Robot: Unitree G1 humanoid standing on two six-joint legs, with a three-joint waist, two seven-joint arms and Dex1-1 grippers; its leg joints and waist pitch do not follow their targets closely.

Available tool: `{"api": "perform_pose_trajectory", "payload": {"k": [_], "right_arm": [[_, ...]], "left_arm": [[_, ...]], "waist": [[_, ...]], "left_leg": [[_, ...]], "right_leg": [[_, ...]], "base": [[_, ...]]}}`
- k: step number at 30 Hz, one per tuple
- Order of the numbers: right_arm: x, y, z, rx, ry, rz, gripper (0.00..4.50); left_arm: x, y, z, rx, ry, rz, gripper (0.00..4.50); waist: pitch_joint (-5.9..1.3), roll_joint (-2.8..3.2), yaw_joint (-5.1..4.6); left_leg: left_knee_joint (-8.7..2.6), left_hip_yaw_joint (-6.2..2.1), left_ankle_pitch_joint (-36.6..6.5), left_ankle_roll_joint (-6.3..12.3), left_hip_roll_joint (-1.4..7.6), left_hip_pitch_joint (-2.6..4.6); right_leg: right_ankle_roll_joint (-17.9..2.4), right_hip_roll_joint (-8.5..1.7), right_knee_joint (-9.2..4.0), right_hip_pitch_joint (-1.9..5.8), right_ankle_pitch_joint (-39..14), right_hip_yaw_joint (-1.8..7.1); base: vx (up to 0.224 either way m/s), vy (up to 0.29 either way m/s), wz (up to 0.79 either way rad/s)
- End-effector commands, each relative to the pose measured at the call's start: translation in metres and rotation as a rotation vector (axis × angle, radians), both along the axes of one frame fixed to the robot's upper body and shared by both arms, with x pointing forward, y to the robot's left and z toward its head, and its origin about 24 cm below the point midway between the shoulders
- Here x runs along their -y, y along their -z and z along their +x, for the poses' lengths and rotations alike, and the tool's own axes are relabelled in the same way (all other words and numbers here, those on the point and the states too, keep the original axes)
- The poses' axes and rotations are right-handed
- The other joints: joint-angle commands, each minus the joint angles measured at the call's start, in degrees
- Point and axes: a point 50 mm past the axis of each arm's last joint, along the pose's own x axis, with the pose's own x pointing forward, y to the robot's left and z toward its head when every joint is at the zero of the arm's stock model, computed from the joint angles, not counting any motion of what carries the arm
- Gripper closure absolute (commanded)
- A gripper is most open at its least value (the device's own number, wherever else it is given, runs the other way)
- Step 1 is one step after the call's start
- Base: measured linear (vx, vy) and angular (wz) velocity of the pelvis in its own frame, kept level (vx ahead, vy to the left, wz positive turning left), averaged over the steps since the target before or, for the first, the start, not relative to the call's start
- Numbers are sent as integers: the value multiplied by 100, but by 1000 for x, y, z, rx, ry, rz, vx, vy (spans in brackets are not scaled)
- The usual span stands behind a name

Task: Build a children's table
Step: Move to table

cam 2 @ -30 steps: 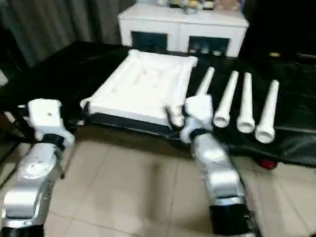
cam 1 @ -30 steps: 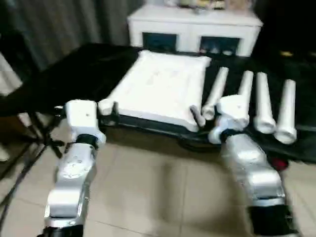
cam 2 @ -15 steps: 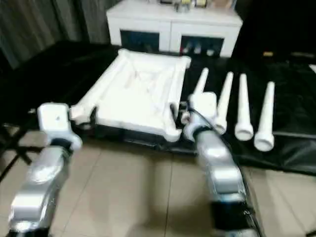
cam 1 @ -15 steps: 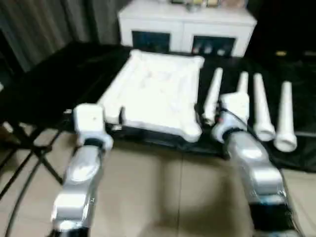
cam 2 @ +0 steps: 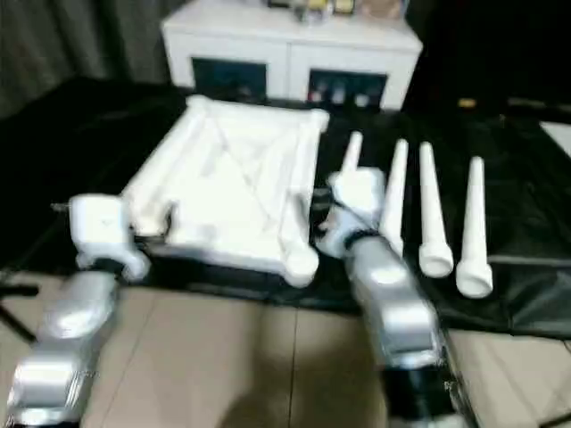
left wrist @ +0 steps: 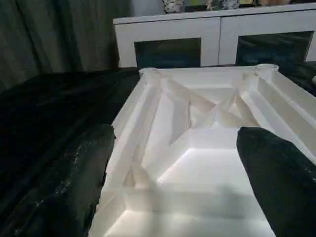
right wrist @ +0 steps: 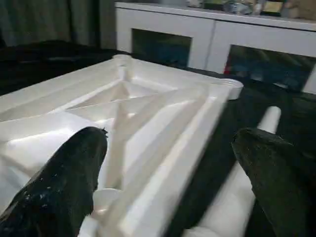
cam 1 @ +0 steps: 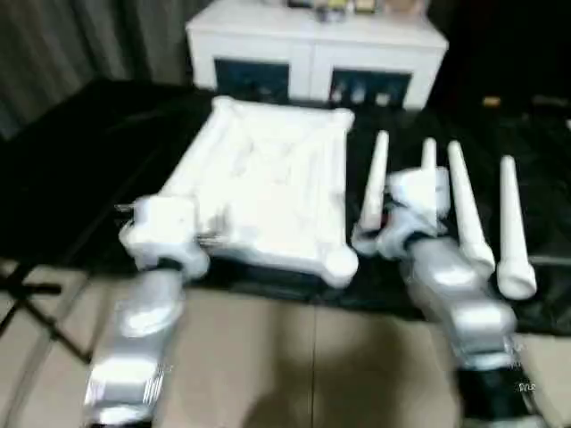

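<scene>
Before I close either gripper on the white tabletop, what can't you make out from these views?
- Square white plastic tabletop, head views: its near edge sits behind the left gripper and the silver forearm, so contact there is unclear.
- Second of the four round white legs, left head view: its lower half is hidden by the right gripper.
- Leg sockets at the near corners: blurred in the head views, cut off in the wrist views.
- Small items on the white cabinet: too blurred to identify.
</scene>
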Motion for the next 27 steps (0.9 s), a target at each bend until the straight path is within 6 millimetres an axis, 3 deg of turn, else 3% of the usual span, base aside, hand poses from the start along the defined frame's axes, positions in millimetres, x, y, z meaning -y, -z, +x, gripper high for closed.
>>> {"api": "perform_pose_trajectory", "payload": {"k": [1,2,3,4,5,6,7,8,9,10,11,12,13,14,15,16,17,18,19,20,21,22,23,24,25,26,27], "right_arm": [[7,0,-2,-1,24,-4,0],[5,1,-4,-4,24,0,0],[5,1,-5,-8,26,12,0],[5,1,-6,-11,28,20,0],[4,2,-6,-16,26,29,0],[3,2,-7,-21,23,36,0],[3,2,-7,-23,22,38,0],[5,1,-7,-23,23,33,0],[5,2,-7,-22,25,28,0],[7,2,-6,-22,30,20,0],[9,2,-6,-22,34,15,0],[10,2,-6,-22,40,12,0],[13,1,-5,-18,50,8,0],[15,-1,-5,-14,58,4,0],[17,-3,-3,-6,66,-1,0],[18,-4,-2,0,71,-4,0],[19,-5,-1,3,73,-5,0],[21,-5,-1,5,76,-9,0],[23,-8,1,10,81,-16,0],[23,-10,4,13,82,0,0],[21,-10,7,9,77,-7,0],[20,-10,7,9,72,-9,0],[14,-9,10,8,42,-24,0],[12,-9,12,9,24,-35,0],[8,-10,13,8,5,-40,0],[6,-11,14,10,-13,-40,0],[4,-14,15,20,-51,-52,0]], "left_arm": [[4,-2,-1,4,29,-3,7],[3,-1,0,-2,30,0,7],[4,-1,1,-2,31,-3,7],[4,-2,2,-2,32,-5,7],[5,-3,3,0,34,-10,7],[5,-4,4,4,38,-18,7],[6,-5,5,6,41,-23,7],[9,-5,5,7,51,-26,7],[10,-5,5,5,55,-26,7],[12,-4,6,5,65,-28,7],[12,-4,6,4,70,-29,7],[14,-4,7,4,77,-31,7],[15,-4,8,10,83,-26,7],[16,-5,9,15,88,-30,7],[16,-6,11,20,89,-33,7],[17,-7,13,22,90,-36,7],[18,-6,14,21,90,-40,7],[19,-5,14,18,91,-42,7],[23,-5,16,18,96,-40,7],[26,-6,16,26,109,-50,7],[25,-6,15,27,104,-50,7],[24,-6,15,28,99,-51,7],[20,-4,15,25,75,-50,7],[18,-2,15,22,62,-44,7],[16,-1,14,22,52,-36,7],[15,-2,13,23,50,-32,7],[15,-5,12,30,55,-21,7]], "waist": [[-212,7,-79],[-180,-305,77],[-196,-237,312],[-196,-283,319],[-192,-265,326],[-156,-47,340],[-117,-33,288],[-213,316,313],[-163,346,89],[-162,287,92],[-179,234,64],[-119,139,89],[-96,77,63],[-142,-65,211],[-303,-143,351],[-342,-149,349],[-354,-36,352],[-288,-49,262],[-270,-20,215],[-309,351,143],[-147,362,-108],[-268,465,-167],[-366,258,-163],[-288,244,-153],[-213,24,-127],[-213,24,-127],[-170,-247,-32]], "left_leg": [[-665,-342,-1,2359,690,436],[-341,108,-1101,1561,65,1],[308,60,-763,978,3,-140],[413,-24,-229,672,11,-376],[383,-40,-52,573,26,-409],[131,7,-180,198,88,-169],[-98,93,-373,-67,129,82],[-630,37,-700,-507,532,659],[-972,-275,-1648,-566,1064,1003],[-1079,-163,-2234,-497,1262,1077],[-1088,-82,-2236,-404,1271,1108],[-1109,294,-2483,-362,1108,1086],[-1016,425,-2538,-322,900,1046],[-407,551,-1864,212,44,175],[260,249,-800,544,90,-116],[483,91,-15,568,41,-509],[457,8,248,503,77,-592],[280,-18,624,457,96,-646],[-231,50,1091,661,157,-444],[-594,-201,855,864,506,44],[-822,-504,-316,1096,817,141],[-869,-771,-826,1415,998,432],[-805,-599,-1384,863,1460,882],[-859,-404,-1189,528,1378,778],[-965,-102,-1345,509,1337,722],[-965,-102,-1345,509,1337,722],[-758,148,-1805,910,507,224]], "right_leg": [[8,-238,-410,-159,646,168],[-206,-483,-1110,366,-146,581],[-709,-1119,-1475,682,-2069,1095],[-996,-958,-1399,877,-2488,1016],[-1094,-904,-1391,895,-2435,940],[-1486,-555,-1397,725,-2166,1024],[-1443,-189,-1417,588,-2155,1036],[-914,126,-1135,283,-1487,686],[-637,124,-502,-125,-990,359],[-537,-91,-292,-167,-347,191],[-536,-175,-317,-179,0,141],[-771,-228,-465,-178,314,66],[-1007,-247,-628,-119,300,117],[-1128,-500,-1175,772,-416,609],[-1709,-1130,-1396,1178,-1127,1130],[-1927,-963,-1278,1315,-349,1051],[-2006,-925,-1203,1303,196,973],[-2052,-694,-1186,1184,817,667],[-1729,-320,-1262,979,316,255],[-1050,55,-1029,668,-268,-50],[-796,153,-694,462,-738,-140],[-653,98,-309,262,-841,-118],[-338,-119,-134,-61,-546,91],[39,-162,-58,-137,-118,29],[50,-241,-100,-167,338,1],[50,-241,-100,-167,338,1],[-23,-470,-900,282,687,221]], "base": [[66,-52,-3],[44,-80,8],[0,0,0],[48,-78,7],[81,-51,-1],[81,-51,-1],[73,-14,-9],[49,46,-46],[49,46,-46],[66,55,-60],[100,10,-49],[100,10,-49],[99,-32,-50],[132,-41,-22],[132,-41,-22],[153,-15,3],[137,-5,-3],[137,-5,-3],[139,12,-1],[145,55,-11],[145,55,-11],[163,52,-12],[158,10,-25],[158,10,-25],[143,-5,-53],[118,-61,-49],[176,-118,-45]]}}
